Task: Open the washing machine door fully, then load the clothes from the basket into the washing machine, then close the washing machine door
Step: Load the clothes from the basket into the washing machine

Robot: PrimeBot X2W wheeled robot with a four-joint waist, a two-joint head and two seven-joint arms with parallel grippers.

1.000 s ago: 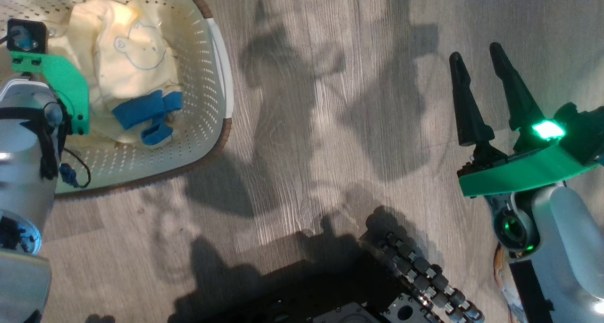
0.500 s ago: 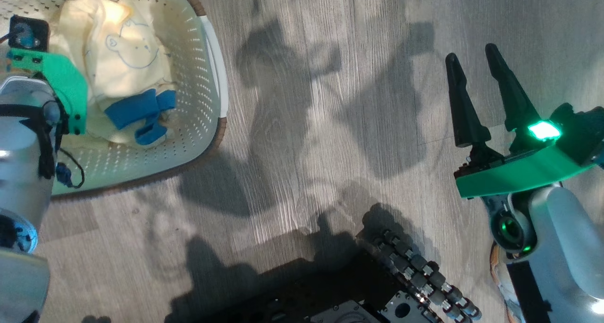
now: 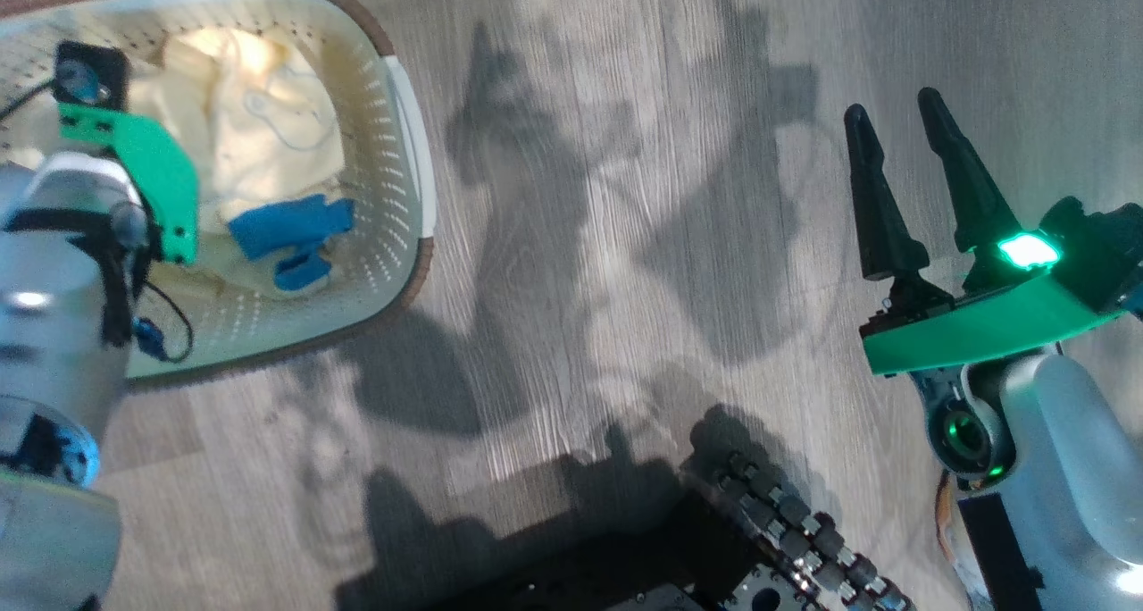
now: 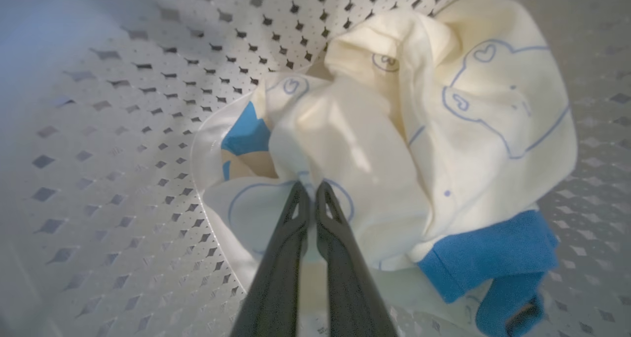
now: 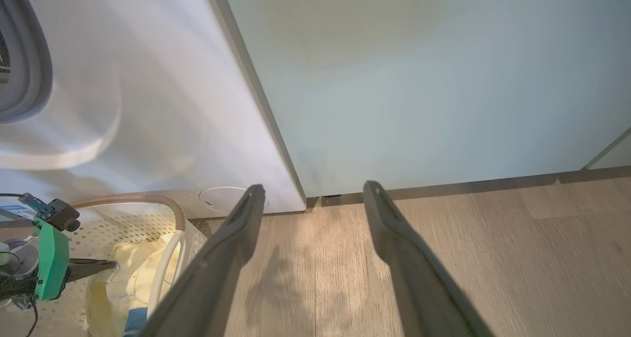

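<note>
The clothes [image 3: 268, 138] lie in the basket [image 3: 420, 191], which sits on the wood floor [image 3: 580, 236] at the upper left of the head frame. In the left wrist frame they are a rumpled cream garment [image 4: 374, 145] printed with outlined bears, with a blue cloth piece [image 4: 488, 253] at its lower right.

My left arm [image 3: 54, 263] reaches down into the basket and its jaws are together. The fingertips [image 4: 297, 214] are pinched on a fold of the cream garment near the middle of the heap. The fabric puckers toward them, so I read this as a grip taken, with nothing lifted out of the basket yet.

My right arm's jaws stand wide apart and hold nothing. Their fingers [image 3: 880, 200] point up the right side of the head frame over bare floor.

In the right wrist frame the washing machine [image 5: 148, 105] shows its white front at the upper left. The basket is close before its foot at the lower left, and a pale green cabinet panel [image 5: 419, 81] takes the right.

The grey gasket [image 5: 29, 56] is bare at the left edge of that frame. From that I judge the door has been swung off the opening, though I cannot tell how wide it stands.

By my reckoning the opening step is probably done and loading is only at its first pick. Carrying the clothes across into the drum is all to come, and so is closing the door.
</note>
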